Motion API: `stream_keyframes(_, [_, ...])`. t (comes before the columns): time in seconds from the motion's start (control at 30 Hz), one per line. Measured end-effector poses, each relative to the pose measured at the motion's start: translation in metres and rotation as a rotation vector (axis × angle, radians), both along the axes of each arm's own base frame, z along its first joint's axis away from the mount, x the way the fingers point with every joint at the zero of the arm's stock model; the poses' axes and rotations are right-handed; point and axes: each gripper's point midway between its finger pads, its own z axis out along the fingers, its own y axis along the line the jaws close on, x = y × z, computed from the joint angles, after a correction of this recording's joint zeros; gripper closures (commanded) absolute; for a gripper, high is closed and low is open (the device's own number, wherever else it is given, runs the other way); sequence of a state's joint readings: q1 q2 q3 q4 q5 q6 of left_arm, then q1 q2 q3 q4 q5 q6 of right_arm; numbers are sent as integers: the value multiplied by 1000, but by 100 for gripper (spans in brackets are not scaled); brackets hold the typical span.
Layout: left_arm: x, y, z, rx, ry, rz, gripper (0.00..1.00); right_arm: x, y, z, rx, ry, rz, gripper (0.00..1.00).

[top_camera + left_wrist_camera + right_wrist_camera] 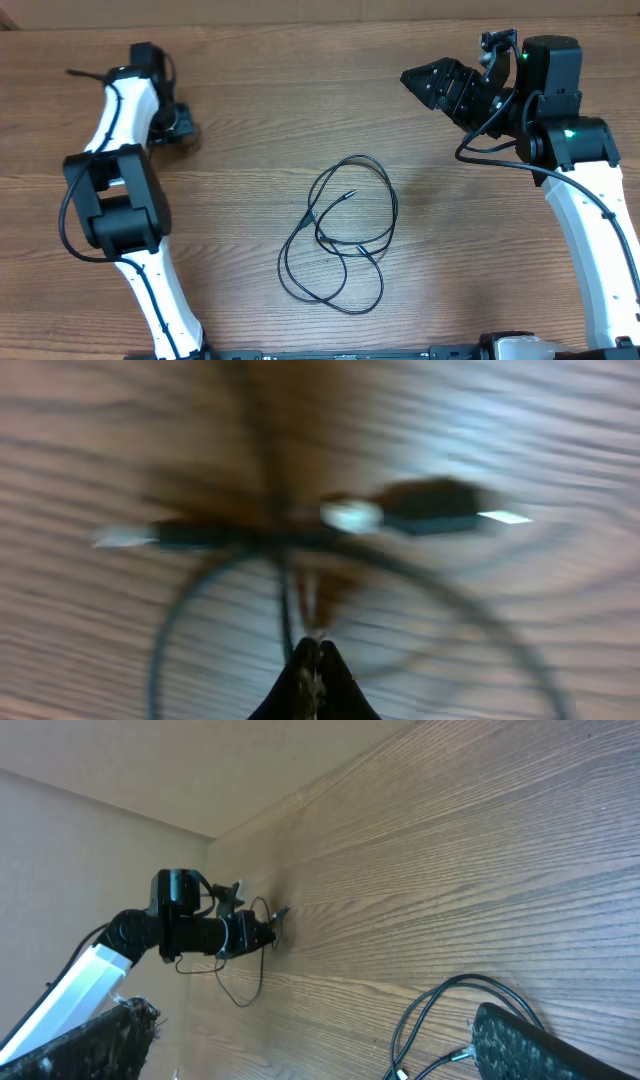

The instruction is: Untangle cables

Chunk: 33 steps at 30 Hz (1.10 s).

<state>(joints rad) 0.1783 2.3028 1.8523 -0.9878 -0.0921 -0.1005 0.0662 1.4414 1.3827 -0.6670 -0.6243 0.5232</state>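
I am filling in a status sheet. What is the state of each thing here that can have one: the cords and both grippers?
cords: tangled, lying in crossing loops on the table.
left gripper: shut, pinching a cord.
right gripper: open, empty.

The cables (350,245) are black, the table (250,200) brown with wood grain.
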Motion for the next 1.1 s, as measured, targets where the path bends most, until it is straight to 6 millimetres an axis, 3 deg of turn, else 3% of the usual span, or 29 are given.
stream_keyframes(0.37, [-28,82,-3,-3,11,188,96,0,0,0,0,1,0,0])
stream_keyframes(0.57, [-39,106,-3,-18,7,251,96,0,0,0,0,0,0,0])
stream_keyframes(0.7, [-36,104,-2,-100,-24,266,96,0,0,0,0,0,0,0])
stream_keyframes(0.83, [-15,89,13,-220,-110,220,96,0,0,0,0,0,0,0])
stream_keyframes(1.1, [26,41,45,-387,-246,92,96,0,0,0,0,0,0,0])
